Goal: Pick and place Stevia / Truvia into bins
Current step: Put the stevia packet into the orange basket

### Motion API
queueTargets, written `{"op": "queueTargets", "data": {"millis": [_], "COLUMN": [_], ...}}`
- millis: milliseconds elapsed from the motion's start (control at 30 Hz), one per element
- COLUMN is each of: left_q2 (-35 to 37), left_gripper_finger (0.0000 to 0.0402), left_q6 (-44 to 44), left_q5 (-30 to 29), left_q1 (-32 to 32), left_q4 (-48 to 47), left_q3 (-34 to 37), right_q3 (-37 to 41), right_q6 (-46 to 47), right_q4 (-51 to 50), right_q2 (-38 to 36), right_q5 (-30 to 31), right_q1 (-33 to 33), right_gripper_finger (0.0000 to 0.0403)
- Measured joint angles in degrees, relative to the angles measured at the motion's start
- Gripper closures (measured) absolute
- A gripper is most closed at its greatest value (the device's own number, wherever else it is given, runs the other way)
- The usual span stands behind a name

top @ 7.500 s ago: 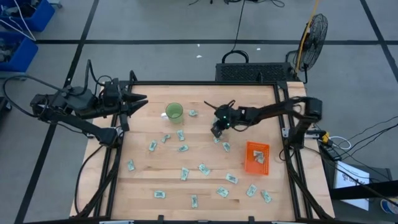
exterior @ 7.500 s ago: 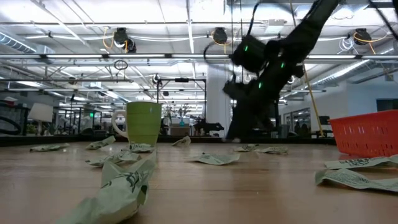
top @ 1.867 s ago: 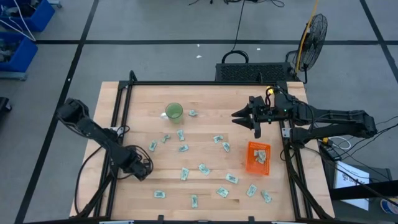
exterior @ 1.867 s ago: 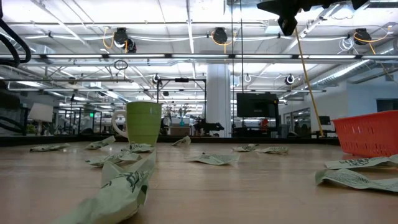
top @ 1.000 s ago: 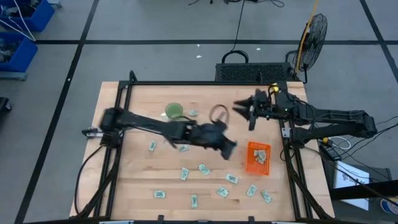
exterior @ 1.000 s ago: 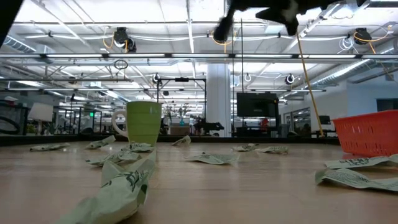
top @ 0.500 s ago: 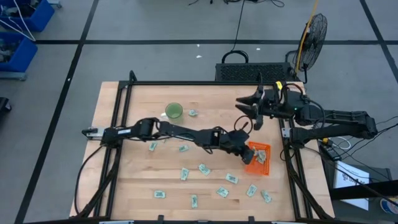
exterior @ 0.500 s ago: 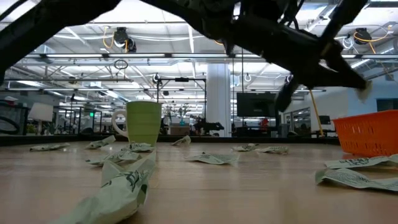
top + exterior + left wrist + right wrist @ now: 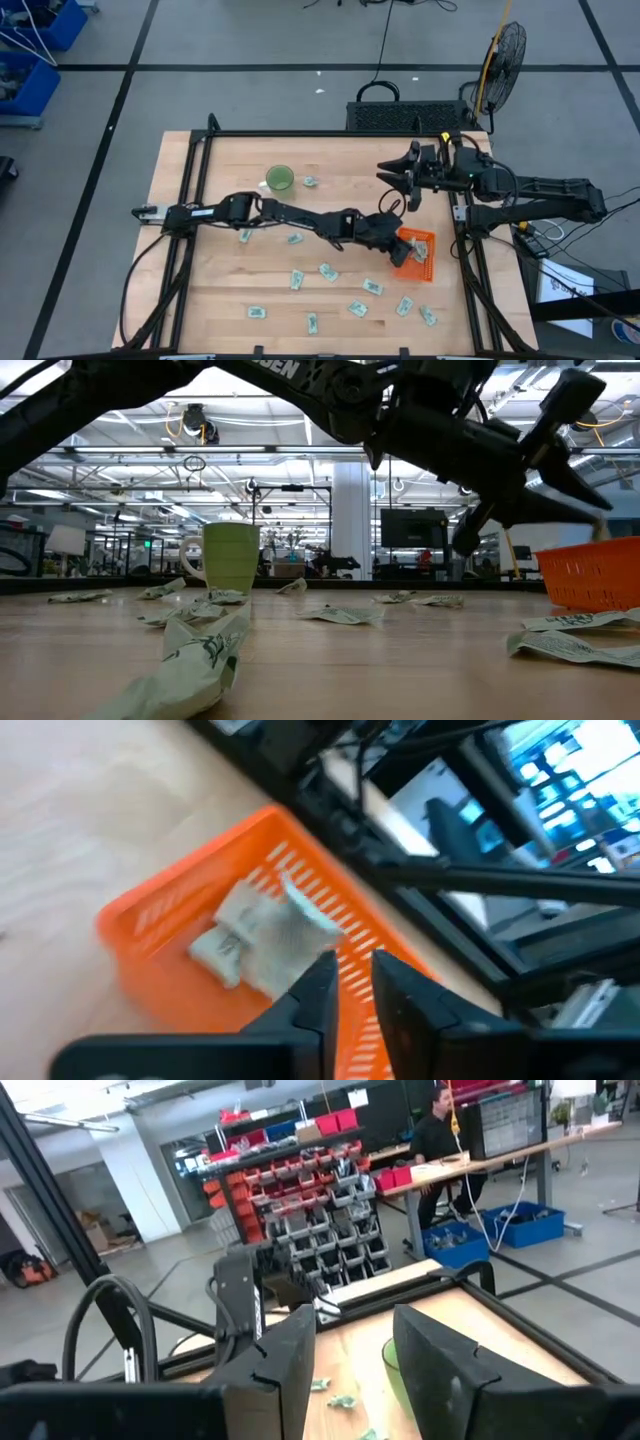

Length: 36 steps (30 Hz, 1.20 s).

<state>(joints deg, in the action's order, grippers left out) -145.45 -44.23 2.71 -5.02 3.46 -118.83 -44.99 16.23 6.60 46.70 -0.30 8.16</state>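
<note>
Left gripper [image 9: 404,252] now over bin [image 9: 424,260]

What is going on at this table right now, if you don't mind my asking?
The left arm is stretched across the table, its left gripper over the orange bin, which already holds a few packets. The right gripper waits raised near the far right, jaws apart. Many packets and a green cup remain on the table.

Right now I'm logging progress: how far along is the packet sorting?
Early. A few packets already lie in the orange bin. The left tool is at the bin's edge, apparently dropping another. Many packets are still scattered on the table. The right tool waits, open.
</note>
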Motion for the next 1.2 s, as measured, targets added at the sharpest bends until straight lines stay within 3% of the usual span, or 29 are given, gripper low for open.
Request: {"op": "queueTargets", "data": {"millis": [133, 367, 500, 600, 700, 833, 900, 1000, 1200], "left_q2": [0.0, 3.7, 9.4, 14.7, 21.1, 28.4, 32.1, 37.6, 47.0], "left_gripper_finger": [0.0301, 0.0294, 0.03, 0.0319, 0.0343, 0.0374, 0.0388, 0.0396, 0.0369], "left_q6": [-0.9, -2.9, 3.1, 10.5, 15.5, 14.0, 11.4, 9.3, 8.4], "left_q5": [1.8, 16.0, 18.4, 16.0, 11.3, 4.9, 2.6, -2.5, -16.6], "left_q1": [0.6, 3.0, 4.1, 5.0, 5.6, 5.3, 4.6, 3.5, 3.2], "left_q4": [-1.7, -4.7, -16.1, -30.8, -45.9, -65.0, -68.8, -72.0, -67.6], "left_q3": [0.0, 0.0, 0.0, 0.1, 0.0, 0.1, 0.1, 0.0, 0.0], "right_q3": [0.0, 0.0, -0.2, -0.1, 0.1, 0.0, -0.1, 2.3, 14.0], "right_q6": [0.7, 2.1, -0.1, -4.3, -10.8, -15.5, -14.1, -8.0, -1.5], "right_q4": [-1.5, -2.9, -5.8, -6.7, -7.3, -9.6, -13.3, -19.3, -10.0], "right_q2": [0.0, 0.0, -0.8, -2.9, -5.9, -9.2, -9.1, -7.0, 1.5], "right_q5": [-0.4, -20.8, -22.0, -19.6, -13.2, -2.6, -3.0, -9.2, -12.0], "right_q1": [0.0, -0.1, 0.1, 1.0, 2.0, 3.0, 3.2, 2.6, -1.3], "right_gripper_finger": [0.0273, 0.0273, 0.0273, 0.0273, 0.0273, 0.0273, 0.0273, 0.0273, 0.0273]}}
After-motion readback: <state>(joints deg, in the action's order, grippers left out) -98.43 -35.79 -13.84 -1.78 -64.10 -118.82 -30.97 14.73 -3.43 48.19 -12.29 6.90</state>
